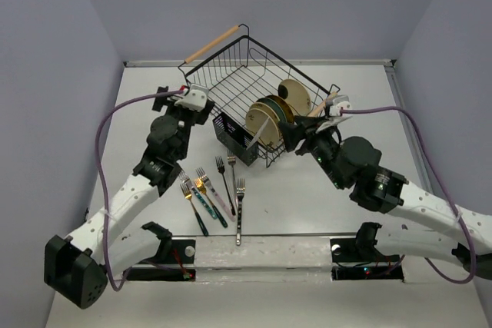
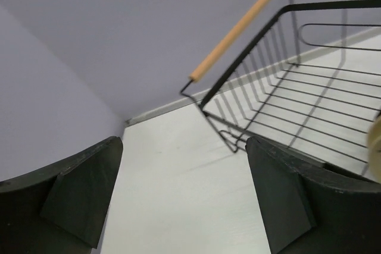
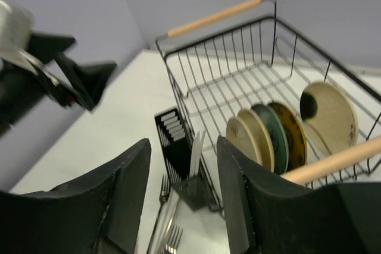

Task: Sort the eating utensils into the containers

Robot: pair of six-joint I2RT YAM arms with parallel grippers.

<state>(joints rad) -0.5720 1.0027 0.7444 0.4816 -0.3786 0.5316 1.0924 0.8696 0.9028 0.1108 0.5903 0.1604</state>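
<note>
Standing up out of the caddy point(image 1: 231, 140) is one pale fork point(image 1: 257, 131) — handle up, tipped a touch toward the wire basket point(image 1: 231, 74), at the end of the caddy nearest the plates point(image 1: 270, 117). From the right wrist we catch it through the gap of the right pincer point(image 3: 181, 168): jaws moderately apart, the fork out beyond them, nothing pinched between the pads. The caddy itself sits tight against the basket's near side, slots facing up.

Down on the bench point(image 1: 346, 213), nearer the arm bases, lie the loose forks point(image 1: 201, 187) — about six, fanned side by side, heads toward the caddy and handles toward the near edge. On the left are two with gold heads and dark handles, and one with a silver head and a teal handle. Next come a pink handle and a dark one, and out on the right an all-silver fork point(image 1: 239, 217) reaches closest to the near edge. None of them touches the caddy.

Over on the other side, the left pincer point(image 2: 183, 165) hangs above the bench just beside the basket's left corner. Its jaws are spread wide, with only bare bench showing between them. Inside the basket the plates stand on edge in a row at the right end, and wooden handles point(image 1: 211, 45) cap two opposite rims.
</note>
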